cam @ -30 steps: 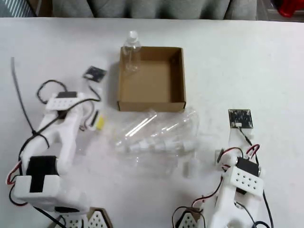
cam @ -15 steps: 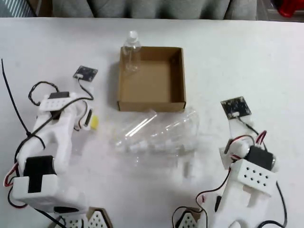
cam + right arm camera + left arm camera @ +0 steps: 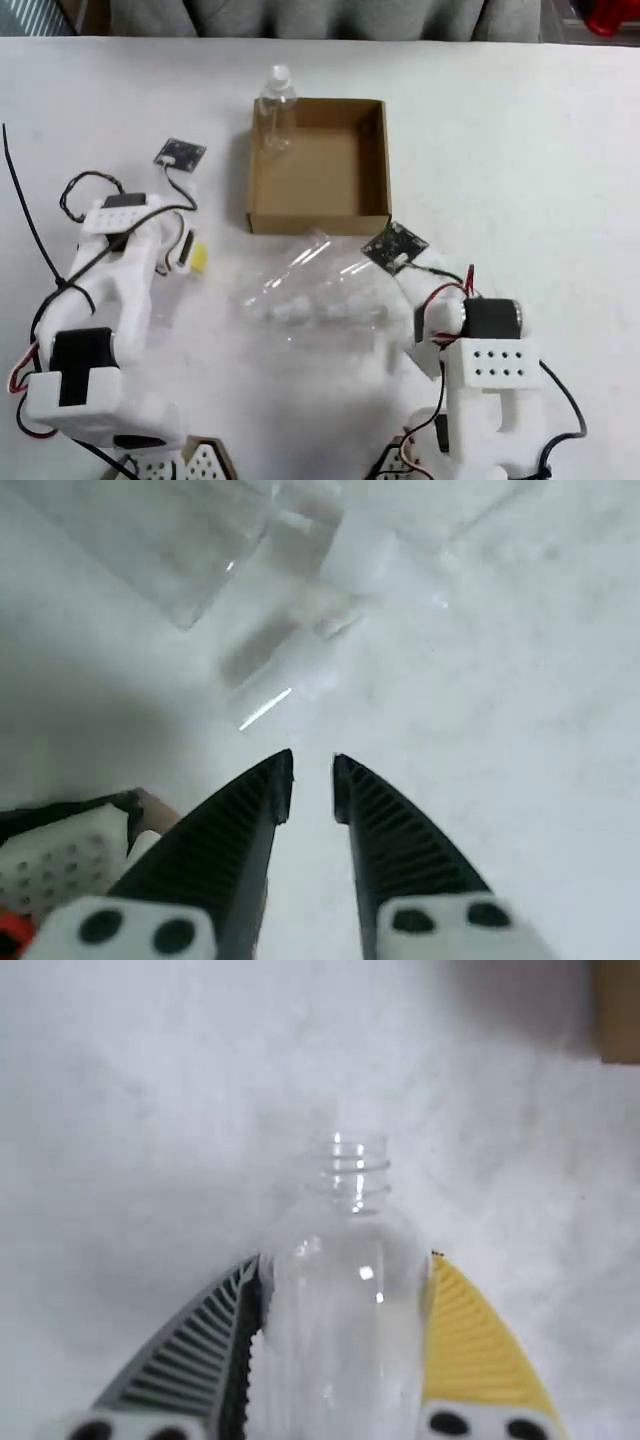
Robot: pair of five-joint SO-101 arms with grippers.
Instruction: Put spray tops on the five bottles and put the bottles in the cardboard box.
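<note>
Task at an early stage. One capped bottle (image 3: pixel 276 108) stands upright at the far left corner of the cardboard box (image 3: pixel 318 222), apparently inside it; I judge four still to be fitted and packed. Off the box's front left corner, my left pincer (image 3: pixel 345 1260) is clamped on an open bottle (image 3: pixel 350 1310), clear and round-shouldered with a bare threaded neck. The loose bottles (image 3: pixel 330 275), of glossy transparent plastic, lie with white spray tops (image 3: pixel 292 311) just in front of the box. My right pincer (image 3: pixel 312 770) hovers there, its ribbed jaws slightly apart and empty.
</note>
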